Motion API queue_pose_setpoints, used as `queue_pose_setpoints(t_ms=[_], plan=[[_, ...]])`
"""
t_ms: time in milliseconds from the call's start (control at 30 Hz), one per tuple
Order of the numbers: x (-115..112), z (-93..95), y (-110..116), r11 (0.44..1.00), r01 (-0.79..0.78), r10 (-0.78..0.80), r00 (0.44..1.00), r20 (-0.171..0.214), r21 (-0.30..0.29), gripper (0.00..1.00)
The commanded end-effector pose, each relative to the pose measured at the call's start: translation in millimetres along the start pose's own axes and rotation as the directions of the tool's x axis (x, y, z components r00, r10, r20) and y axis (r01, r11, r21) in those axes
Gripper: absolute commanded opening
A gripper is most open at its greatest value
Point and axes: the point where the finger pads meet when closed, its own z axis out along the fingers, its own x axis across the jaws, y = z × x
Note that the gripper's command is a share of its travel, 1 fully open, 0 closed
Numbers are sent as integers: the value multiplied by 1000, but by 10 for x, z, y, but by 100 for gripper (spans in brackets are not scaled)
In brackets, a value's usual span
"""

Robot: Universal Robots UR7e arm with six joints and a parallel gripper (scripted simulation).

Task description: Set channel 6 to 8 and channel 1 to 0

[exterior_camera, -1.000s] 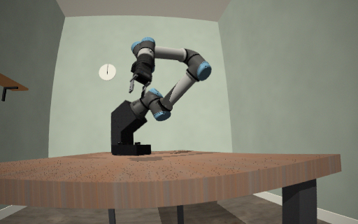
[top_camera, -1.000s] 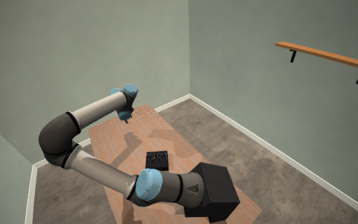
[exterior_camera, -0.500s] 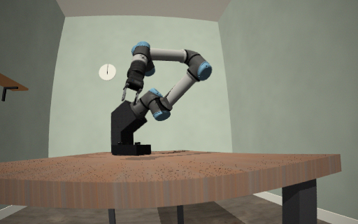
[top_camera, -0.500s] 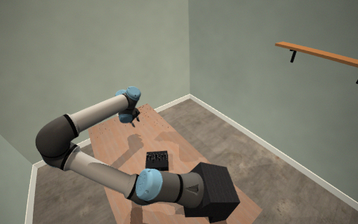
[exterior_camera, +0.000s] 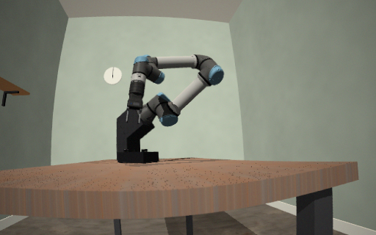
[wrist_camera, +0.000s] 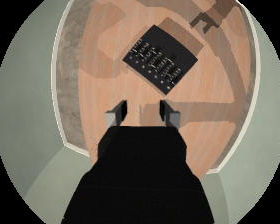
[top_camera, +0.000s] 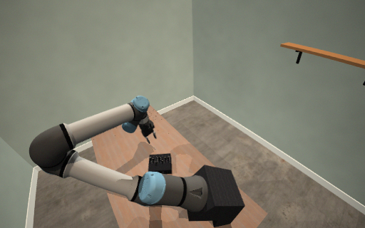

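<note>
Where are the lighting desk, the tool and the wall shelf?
lighting desk [top_camera: 160,163], top view, middle of its dark panel
tool [wrist_camera: 143,113], wrist view, midway between its open fingertips
wall shelf [top_camera: 333,55], top view, its orange board
</note>
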Motion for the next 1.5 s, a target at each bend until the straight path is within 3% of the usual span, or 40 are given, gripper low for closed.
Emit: queue_pose_setpoints(t_ms=[0,333,1000,1467], plan=[[160,6,-588,994,-83,87,994,-58,70,100],[309,37,-909,985,-131,142,985,-97,109,100],[298,46,-901,985,-138,148,984,-95,108,100],[74,257,-704,955,-287,290,956,-43,69,100]])
